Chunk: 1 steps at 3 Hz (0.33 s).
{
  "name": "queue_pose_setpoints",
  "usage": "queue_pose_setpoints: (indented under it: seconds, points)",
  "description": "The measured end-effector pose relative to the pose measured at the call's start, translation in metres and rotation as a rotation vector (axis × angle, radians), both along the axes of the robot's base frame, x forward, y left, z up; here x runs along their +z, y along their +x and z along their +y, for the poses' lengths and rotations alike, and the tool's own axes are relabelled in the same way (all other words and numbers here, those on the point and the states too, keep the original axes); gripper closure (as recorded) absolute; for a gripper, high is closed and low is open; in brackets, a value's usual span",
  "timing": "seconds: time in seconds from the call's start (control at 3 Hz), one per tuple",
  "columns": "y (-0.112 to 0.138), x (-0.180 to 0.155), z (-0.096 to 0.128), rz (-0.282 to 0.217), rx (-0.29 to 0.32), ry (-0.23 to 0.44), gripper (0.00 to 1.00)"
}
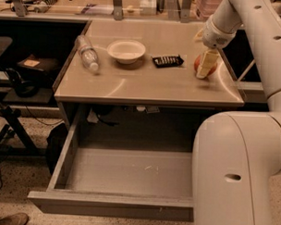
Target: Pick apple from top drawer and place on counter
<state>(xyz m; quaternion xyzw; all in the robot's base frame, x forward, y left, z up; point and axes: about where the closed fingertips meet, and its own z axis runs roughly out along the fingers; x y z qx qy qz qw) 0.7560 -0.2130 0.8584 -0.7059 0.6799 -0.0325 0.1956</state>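
Observation:
The red apple is at the right end of the beige counter, low on its surface. My gripper reaches down from the upper right and is open at the apple, with one cream finger across its front. The apple rests on the counter. The grey top drawer stands pulled out below the counter, and its floor is bare.
A white bowl, a clear plastic bottle lying on its side and a small black packet sit on the counter left of the apple. My arm's large white body covers the drawer's right end. A dark shelf stands at the left.

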Motion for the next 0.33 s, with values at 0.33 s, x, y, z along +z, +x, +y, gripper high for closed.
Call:
queue_pose_setpoints:
  seconds: [0.33]
  points:
    - [0.0000, 0.0000, 0.0000, 0.000, 0.000, 0.000, 0.00]
